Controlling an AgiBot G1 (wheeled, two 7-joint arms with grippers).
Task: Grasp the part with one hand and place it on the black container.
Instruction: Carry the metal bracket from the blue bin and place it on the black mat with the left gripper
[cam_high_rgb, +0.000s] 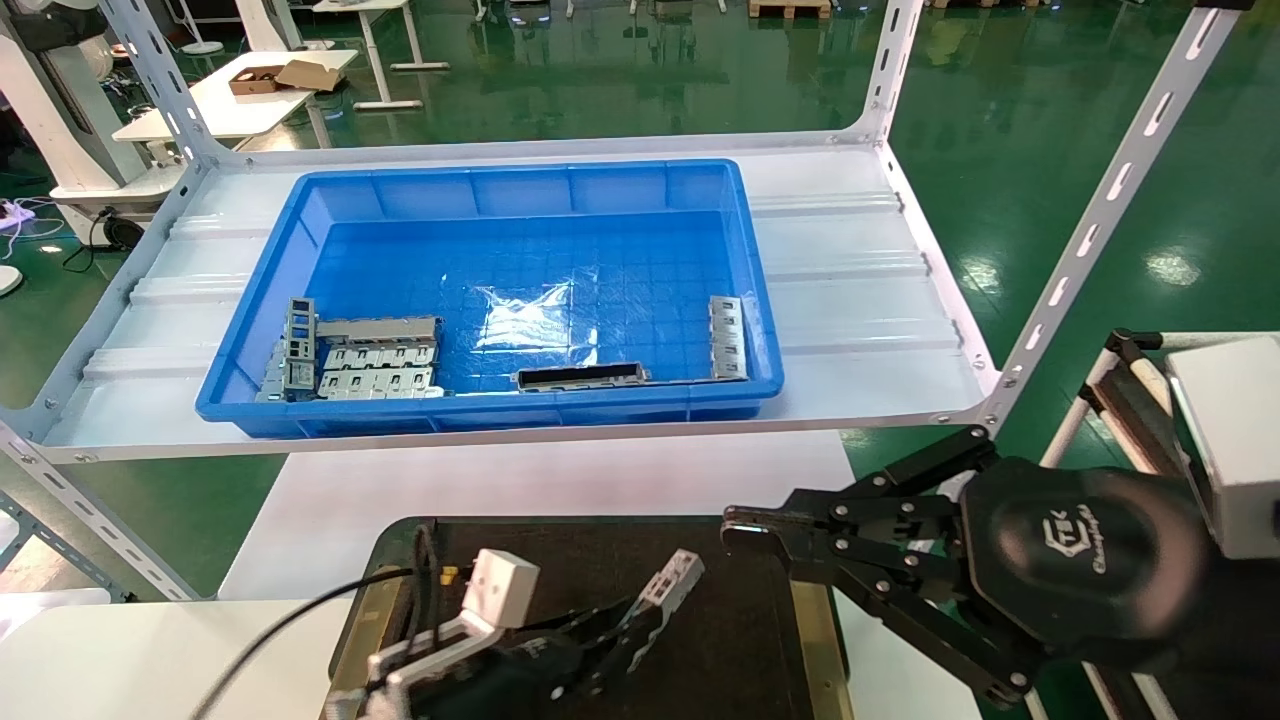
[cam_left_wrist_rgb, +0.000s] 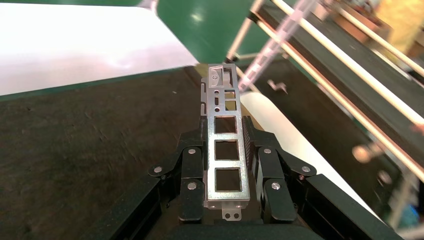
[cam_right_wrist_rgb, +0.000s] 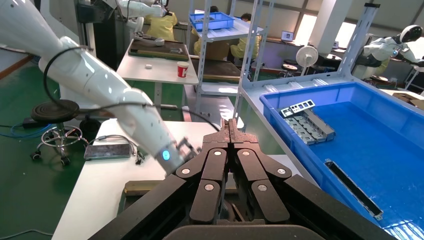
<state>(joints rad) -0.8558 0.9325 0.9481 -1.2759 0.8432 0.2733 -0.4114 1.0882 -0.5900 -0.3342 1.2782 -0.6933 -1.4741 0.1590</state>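
Head view, left gripper (cam_left_wrist_rgb: 226, 165) pinching the part (cam_left_wrist_rgb: 224, 145) between its fingers, ladder-like strip held just above the black container (cam_left_wrist_rgb: 75, 150), right gripper (cam_high_rgb: 745, 525) pressed together beside the container's right edge, blue bin (cam_high_rgb: 300, 215) with grey plates (cam_high_rgb: 375, 360) on the shelf behind.

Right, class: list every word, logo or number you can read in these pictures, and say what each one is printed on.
Raised logo with a slanted word on the right gripper housing: too blurred to read with confidence.
The part held in the left gripper: no print.
Black container and blue bin: no readable text.
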